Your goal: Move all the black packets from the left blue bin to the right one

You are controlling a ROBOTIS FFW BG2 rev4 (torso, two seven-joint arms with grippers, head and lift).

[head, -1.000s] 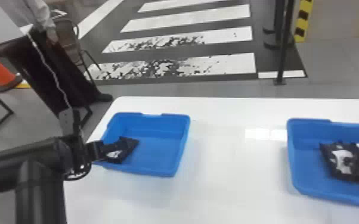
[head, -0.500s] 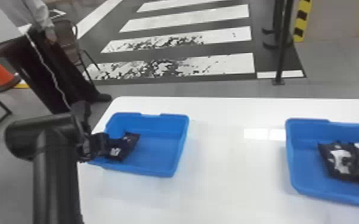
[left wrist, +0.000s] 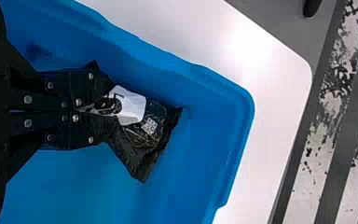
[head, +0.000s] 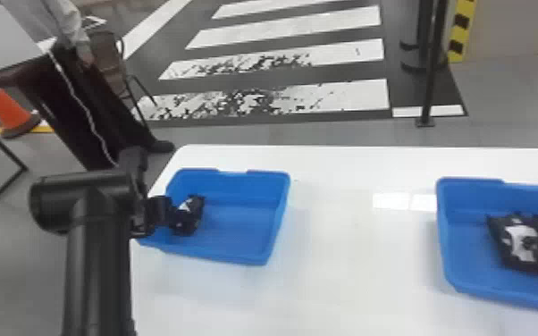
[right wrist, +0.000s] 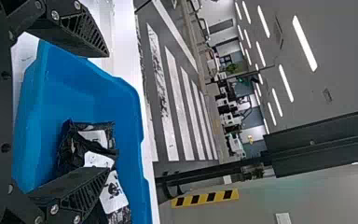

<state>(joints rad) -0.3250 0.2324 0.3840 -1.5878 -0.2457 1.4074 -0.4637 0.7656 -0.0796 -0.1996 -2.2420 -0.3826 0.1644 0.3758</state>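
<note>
My left gripper (head: 173, 216) is low in the left blue bin (head: 237, 259), at its left side. A black packet (head: 191, 214) is pinched there. In the left wrist view the left gripper (left wrist: 103, 112) is shut on the crumpled black packet (left wrist: 154, 133), which has a white label and sticks out past the fingertips. Black packets with white labels (head: 523, 241) lie in the right blue bin (head: 453, 263). In the right wrist view my right gripper (right wrist: 105, 112) stands wide open, with the bin and its packets (right wrist: 98, 154) beyond the fingers.
Both bins stand on a white table (head: 348, 277), with a stretch of tabletop between them. A black post (head: 433, 67) rises from the floor behind the table. At the back left are a dark-draped table and an orange cone (head: 6, 111).
In the head view, the left arm has shifted right, its gripper further into the left bin. The packet there has turned more upright. The right bin's packets lie as before.
</note>
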